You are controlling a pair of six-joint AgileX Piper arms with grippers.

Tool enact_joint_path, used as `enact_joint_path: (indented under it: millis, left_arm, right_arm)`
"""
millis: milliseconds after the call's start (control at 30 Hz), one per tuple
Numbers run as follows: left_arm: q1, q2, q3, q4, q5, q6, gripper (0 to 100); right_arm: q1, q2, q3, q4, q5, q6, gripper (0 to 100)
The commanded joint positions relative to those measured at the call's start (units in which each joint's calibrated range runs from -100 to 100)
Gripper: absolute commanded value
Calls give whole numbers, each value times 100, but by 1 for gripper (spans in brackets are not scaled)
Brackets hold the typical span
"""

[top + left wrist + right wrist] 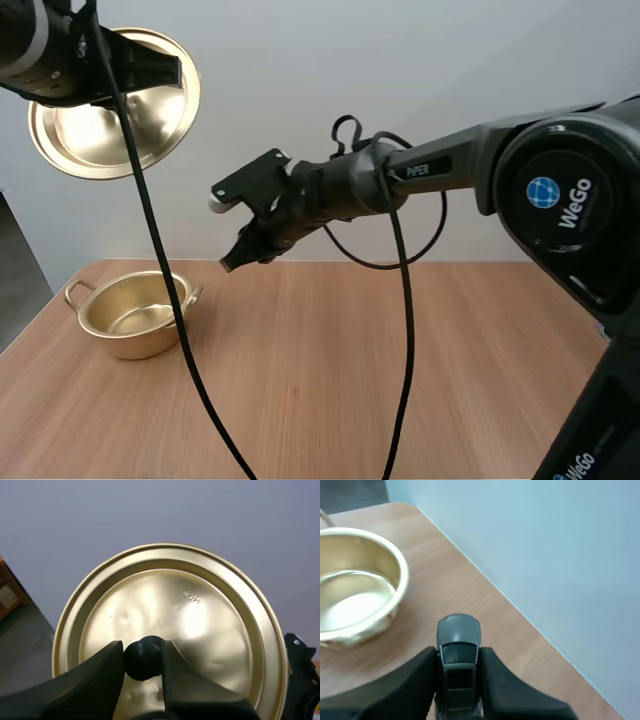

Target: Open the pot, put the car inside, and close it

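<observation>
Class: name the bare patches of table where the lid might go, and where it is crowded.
Bare table lies right of the pot and before it to the near edge. Crowded: the left rear, where the pot stands and the right gripper hangs close by with the car.

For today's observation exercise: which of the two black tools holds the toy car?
The right tool, pinching the small dark grey toy car; the left tool grips the black knob of the round golden lid.

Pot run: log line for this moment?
left gripper: lid held aloft | right gripper: car held, short of pot | pot: open, empty, on table
</observation>
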Motion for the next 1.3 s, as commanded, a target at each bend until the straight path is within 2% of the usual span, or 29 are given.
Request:
enact_joint_path:
  millis: [0, 300, 400, 500, 767, 1000, 1033, 1100, 1133, 1167, 1200, 1233, 1267]
  left_arm:
    - [147, -64, -36, -8, -1126, -16, 0]
    - [502, -84, -431, -232, -1348, -24, 0]
    - [636, -84, -431, -267, -1317, -24, 0]
    - [712, -84, -431, -278, -1317, -24, 0]
    - [720, -84, -431, -266, -1238, 8, 0]
    - [720, -84, -431, -266, -1238, 82, 0]
    - [720, -84, -431, -266, -1238, 82, 0]
    - [720, -84, -431, -266, -1238, 82, 0]
    - [720, -84, -431, -278, -1238, 82, 0]
    - [720, -84, -431, -278, -1254, 92, 0]
    - [720, -84, -431, -278, -1254, 92, 0]
    - [720, -38, -431, -278, -1254, 91, 0]
    - [720, 19, -417, -278, -1302, 91, 0]
  right_arm:
    - [740, 279, -171, 0, -27, -90, 0]
    - [1002, 1109, -1054, 0, -480, -215, 0]
    - [1008, 1518, -1422, 0, -480, -215, 0]
    - [1000, 1935, -1751, 0, -480, -215, 0]
    - [1000, 2903, -2496, 0, -480, -326, 0]
    - [1000, 3313, -2615, 0, -522, -326, 0]
    - [1000, 3313, -2615, 0, -550, -326, 13]
    - [1000, 3313, -2615, -10, -619, -326, 46]
    - [991, 3285, -2615, -10, -616, -326, 58]
    - [976, 3203, -2615, -10, -637, -293, 75]
    - [958, 3161, -2615, -10, -577, -271, 76]
    - [926, 3042, -2615, -10, -440, -214, 70]
    - [897, 2955, -2615, -10, -284, -160, 57]
